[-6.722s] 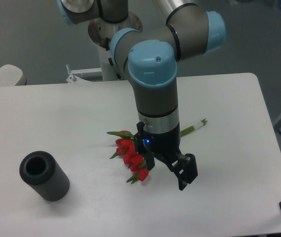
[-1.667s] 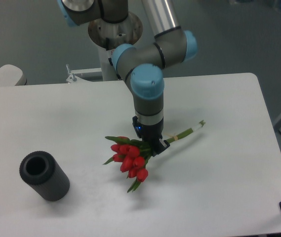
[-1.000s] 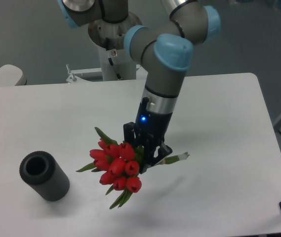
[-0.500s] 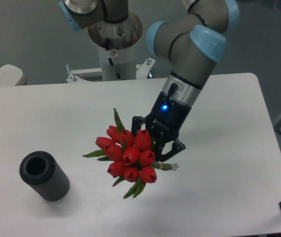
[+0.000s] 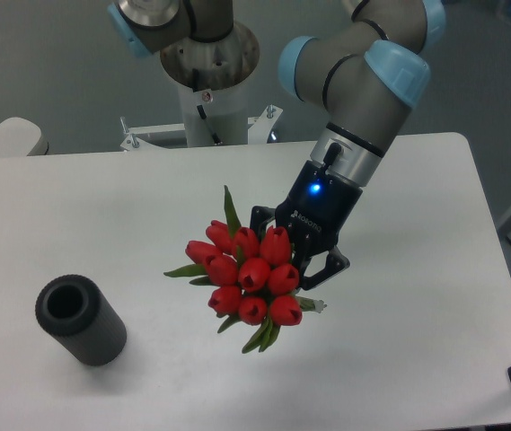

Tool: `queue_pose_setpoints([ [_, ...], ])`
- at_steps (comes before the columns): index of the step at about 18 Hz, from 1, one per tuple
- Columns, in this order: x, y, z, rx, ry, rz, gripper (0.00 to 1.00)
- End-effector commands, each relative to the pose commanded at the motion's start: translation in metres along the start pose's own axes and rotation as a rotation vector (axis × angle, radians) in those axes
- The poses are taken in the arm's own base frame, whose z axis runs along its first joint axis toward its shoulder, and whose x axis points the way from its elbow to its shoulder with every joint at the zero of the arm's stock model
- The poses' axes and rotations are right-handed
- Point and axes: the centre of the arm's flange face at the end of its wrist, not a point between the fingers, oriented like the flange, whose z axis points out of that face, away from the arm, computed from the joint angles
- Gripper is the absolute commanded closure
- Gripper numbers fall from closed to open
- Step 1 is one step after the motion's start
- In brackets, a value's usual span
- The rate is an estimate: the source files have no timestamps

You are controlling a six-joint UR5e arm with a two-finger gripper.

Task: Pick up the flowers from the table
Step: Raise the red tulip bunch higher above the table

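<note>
The end effector (image 5: 298, 265) is clamped on the stems of the flowers (image 5: 248, 277), which hang in the air above the desk (image 5: 417, 269). The red buds fan out to its lower left, toward the camera. The bunch's long axis runs from those buds back through the jaws, with a short stem end poking out at the lower right. There is one bunch, about nine buds, and one dark grey cylinder (image 5: 80, 320) lying well apart on the desk.

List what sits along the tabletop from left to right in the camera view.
Dark grey cylinder → flowers → pincer shut on their stems, above the table.
</note>
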Motion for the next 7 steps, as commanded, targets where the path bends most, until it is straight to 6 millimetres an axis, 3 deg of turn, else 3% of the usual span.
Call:
queue_pose_setpoints([
  [7,-0.0008,-0.0001,-0.001,0.0,-0.002,-0.001,0.64],
])
